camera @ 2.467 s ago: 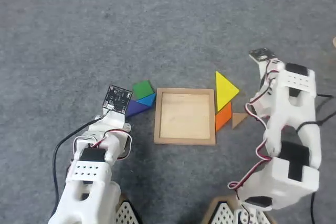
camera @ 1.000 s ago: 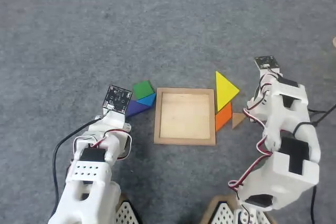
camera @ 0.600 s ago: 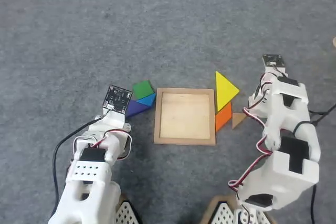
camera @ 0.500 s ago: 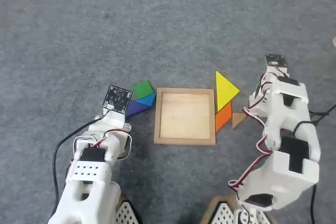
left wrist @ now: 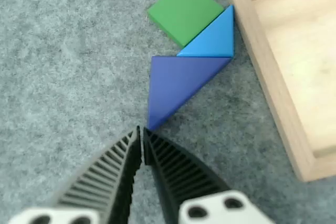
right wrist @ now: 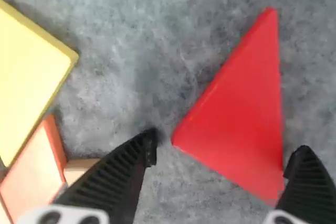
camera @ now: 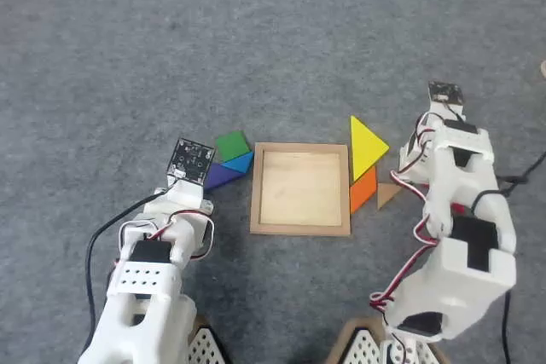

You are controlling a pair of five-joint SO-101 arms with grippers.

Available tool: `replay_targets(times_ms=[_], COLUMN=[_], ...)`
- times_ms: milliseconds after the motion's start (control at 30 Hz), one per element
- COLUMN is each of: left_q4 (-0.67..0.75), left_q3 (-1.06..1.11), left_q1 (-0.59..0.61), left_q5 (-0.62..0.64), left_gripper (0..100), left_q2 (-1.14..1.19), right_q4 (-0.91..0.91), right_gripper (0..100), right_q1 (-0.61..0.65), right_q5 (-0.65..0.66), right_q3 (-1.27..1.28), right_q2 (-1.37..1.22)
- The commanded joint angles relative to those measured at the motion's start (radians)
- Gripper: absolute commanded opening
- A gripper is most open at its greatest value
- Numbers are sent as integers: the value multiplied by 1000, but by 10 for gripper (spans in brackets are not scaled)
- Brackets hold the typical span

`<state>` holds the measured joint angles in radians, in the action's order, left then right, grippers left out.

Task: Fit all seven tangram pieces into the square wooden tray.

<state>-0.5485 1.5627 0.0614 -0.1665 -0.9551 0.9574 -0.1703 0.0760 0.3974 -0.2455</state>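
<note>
Tray (camera: 256, 190) first: the square wooden frame lies between the two arms with its floor bare, so none of the seven pieces is in yet. Just beside its left rim a green square (left wrist: 185, 10), a light blue triangle (left wrist: 214, 41) and a dark blue triangle (left wrist: 176, 83) lie touching one another. Along its right rim a yellow triangle (camera: 365, 147), an orange parallelogram (camera: 363, 188) and a small tan triangle (camera: 388, 193) sit close together. The red triangle (right wrist: 241, 114) lies apart from the yellow one on the grey mat (camera: 128, 66).

The step in hand looks like picking up the red triangle with the right gripper (right wrist: 226, 153) — its fingers are spread wide and straddle the piece, one of them near a corner. The left gripper (left wrist: 140, 136) has its fingers pressed together on nothing, tips just beside the dark blue triangle's sharp corner.

To do this well, I would turn the wrist so both pads meet flat edges rather than a point — a thin slab may pivot or skid on the mat. Then lower fully, close and lift level before carrying it to the tray.
</note>
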Motion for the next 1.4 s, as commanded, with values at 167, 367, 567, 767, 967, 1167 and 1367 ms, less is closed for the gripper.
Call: replay_targets(times_ms=[167, 367, 567, 767, 967, 1167, 1367], left_q4=[15, 15, 15, 15, 15, 15, 15], left_q3=[-42, -42, -42, -42, -42, -42, -42], left_q1=[0, 0, 0, 0, 0, 0, 0], left_q5=[2, 2, 2, 2, 2, 2, 2], left_gripper=[14, 14, 14, 14, 14, 14, 14], left_q2=[2, 2, 2, 2, 2, 2, 2], right_q4=[62, 131, 122, 128, 131, 147, 147], right_gripper=[387, 299, 263, 260, 260, 260, 261], right_q1=[2, -5, -33, -30, -35, -16, 10], right_q5=[-8, -3, 20, 18, 18, 17, 17], right_q3=[-183, -221, -222, -222, -219, -184, -149], right_q2=[-101, -114, -114, -114, -94, 5, 67])
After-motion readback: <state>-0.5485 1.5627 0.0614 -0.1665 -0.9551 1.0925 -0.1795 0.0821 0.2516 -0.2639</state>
